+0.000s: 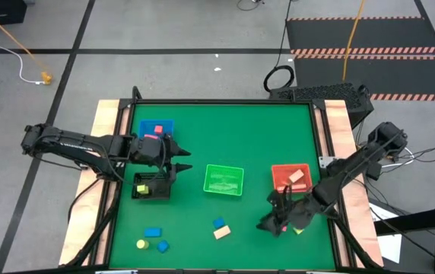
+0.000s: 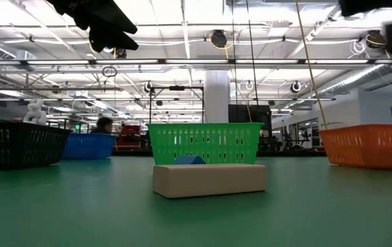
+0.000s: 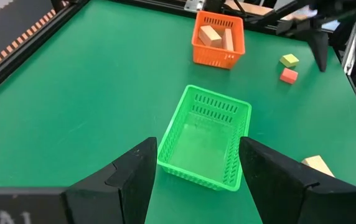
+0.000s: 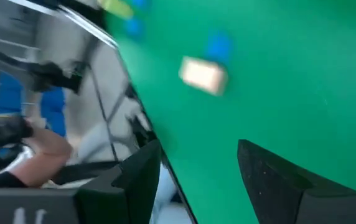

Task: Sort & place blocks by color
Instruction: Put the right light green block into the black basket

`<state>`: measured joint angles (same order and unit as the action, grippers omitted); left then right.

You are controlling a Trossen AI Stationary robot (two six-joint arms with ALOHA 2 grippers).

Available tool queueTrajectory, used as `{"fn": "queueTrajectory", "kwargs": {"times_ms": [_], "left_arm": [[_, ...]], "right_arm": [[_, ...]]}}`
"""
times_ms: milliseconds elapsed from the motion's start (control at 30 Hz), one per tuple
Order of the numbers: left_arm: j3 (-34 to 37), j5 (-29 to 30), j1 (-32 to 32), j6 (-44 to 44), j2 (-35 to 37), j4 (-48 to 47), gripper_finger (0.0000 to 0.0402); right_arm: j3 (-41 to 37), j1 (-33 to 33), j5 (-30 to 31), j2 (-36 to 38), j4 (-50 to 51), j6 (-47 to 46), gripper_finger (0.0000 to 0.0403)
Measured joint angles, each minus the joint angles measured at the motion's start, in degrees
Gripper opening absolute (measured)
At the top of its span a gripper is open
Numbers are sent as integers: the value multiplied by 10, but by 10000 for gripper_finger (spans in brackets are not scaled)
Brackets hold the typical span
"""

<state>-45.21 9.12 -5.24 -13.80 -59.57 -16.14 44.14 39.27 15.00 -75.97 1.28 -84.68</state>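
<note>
My left gripper (image 1: 178,161) hangs open and empty above the table between the black bin (image 1: 150,187) and the green bin (image 1: 223,180); its wrist view looks over the green bin (image 3: 203,137). My right gripper (image 1: 273,222) is open and empty, well above the table's near right part. A yellow block (image 3: 289,60) and a red block (image 3: 288,76) lie beside the right arm. A tan block (image 1: 222,233) and a blue block (image 1: 219,224) lie flat near the near edge, as do two blue blocks (image 1: 153,232) and a yellow one (image 1: 141,244). Tan blocks (image 3: 210,35) sit in the orange-red bin.
A blue bin (image 1: 157,129) with a pink block stands at the far left. The black bin holds a yellow block (image 1: 143,188). The orange-red bin (image 1: 290,177) stands right of the green one. A person's hand (image 4: 41,146) shows beyond the table edge in the right wrist view.
</note>
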Motion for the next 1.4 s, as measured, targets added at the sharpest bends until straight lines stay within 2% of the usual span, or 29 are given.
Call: {"fn": "queueTrajectory", "kwargs": {"times_ms": [167,367,467,600,733,867,1167,1400], "left_arm": [[0,0,0,-2,0,-3,228],[0,0,0,0,0,-3,228],[0,0,0,5,0,-3,228],[0,0,0,23,0,-3,228],[0,0,0,33,0,-3,228],[0,0,0,44,0,-3,228],[0,1,0,64,0,-3,228],[0,1,0,63,0,-3,228]], "right_arm": [[0,23,-98,-13,71,-146,205],[0,41,-288,-11,126,-292,205],[1,41,-345,-11,195,-330,205],[1,38,-347,-11,293,-331,205],[0,35,-344,-11,324,-313,206],[-12,35,-344,-11,313,-306,219],[-51,35,-342,-11,301,-287,276],[-72,32,-293,-17,234,-317,270]]}}
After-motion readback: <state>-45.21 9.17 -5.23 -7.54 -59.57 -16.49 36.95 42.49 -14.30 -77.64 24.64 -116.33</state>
